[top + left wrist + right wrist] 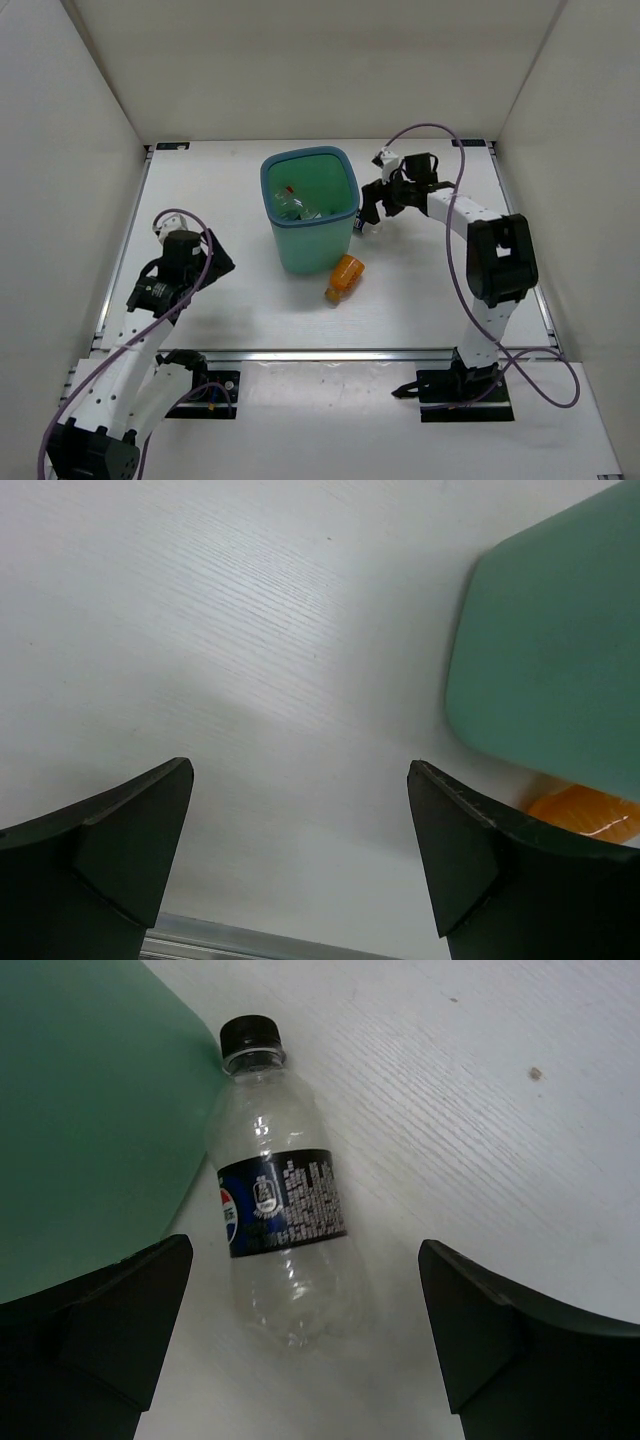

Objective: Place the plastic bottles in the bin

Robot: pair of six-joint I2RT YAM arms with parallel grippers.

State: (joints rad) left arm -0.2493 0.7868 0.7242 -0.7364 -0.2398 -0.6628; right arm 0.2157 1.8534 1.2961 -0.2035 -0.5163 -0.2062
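Right pincer [305,1248] gapes wide, gripping nothing, astride a clear plastic bottle with dark blue label [285,1200] lying on the white counter [500,1110] just beside the tall teal-green plastic bin [90,1110]. Bare counter lies to its right. Left pincer [298,767] is wide open and empty. A small orange plastic bottle [345,276] lies at the bin's near corner.

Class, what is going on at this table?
Two robot arms are binning plastic bottles. The teal bin holds some bottles already. The right gripper, open, hovers over a clear bottle with a dark blue label lying beside the bin. An orange bottle lies on the table nearby. The left gripper is open and empty.
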